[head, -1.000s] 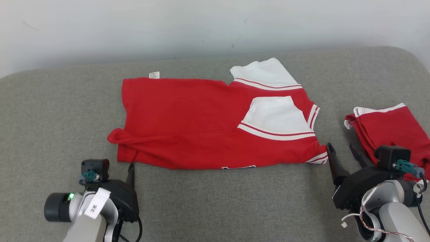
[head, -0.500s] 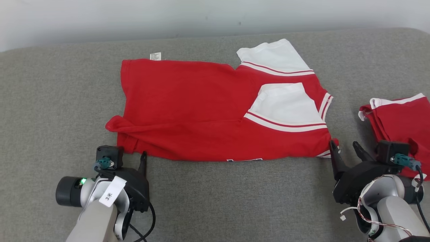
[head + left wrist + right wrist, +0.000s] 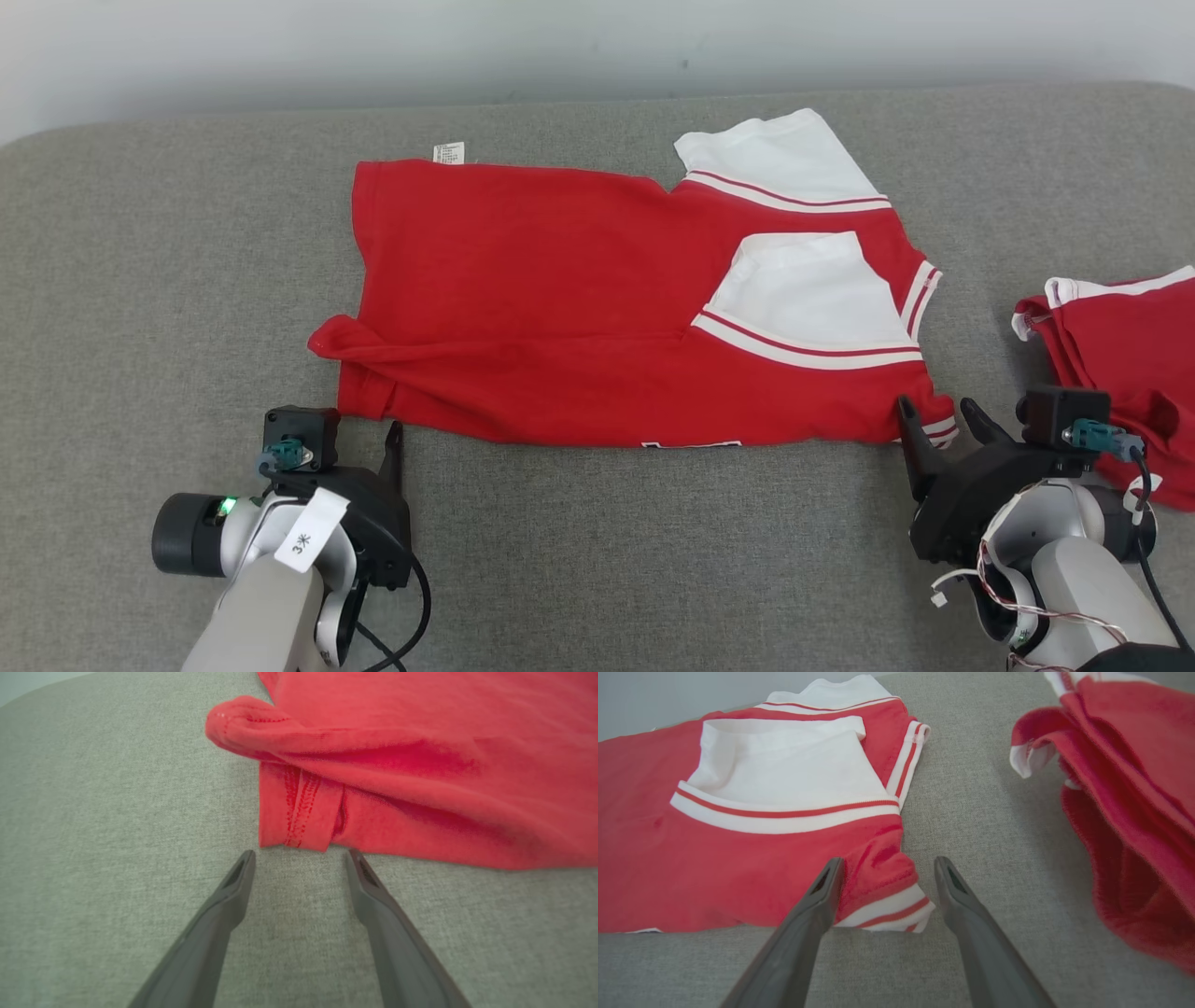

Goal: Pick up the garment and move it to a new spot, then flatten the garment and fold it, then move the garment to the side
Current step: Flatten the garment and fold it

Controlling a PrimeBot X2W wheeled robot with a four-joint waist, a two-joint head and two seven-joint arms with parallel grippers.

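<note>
My arm tag reads "3米"; left gripper and right gripper gape wide, the right straddling the garment's striped corner

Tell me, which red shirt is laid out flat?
The red shirt in the middle: it lies spread out, white sleeves showing. The other red garment, on the right, is bunched in a thick bundle.

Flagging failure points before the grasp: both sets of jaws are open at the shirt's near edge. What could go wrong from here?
1. The jaws of the left gripper face a doubled-over hem corner; they may pinch one layer only.
2. The right gripper straddles just the striped cuff, so the garment may slip or drag unevenly.
</note>
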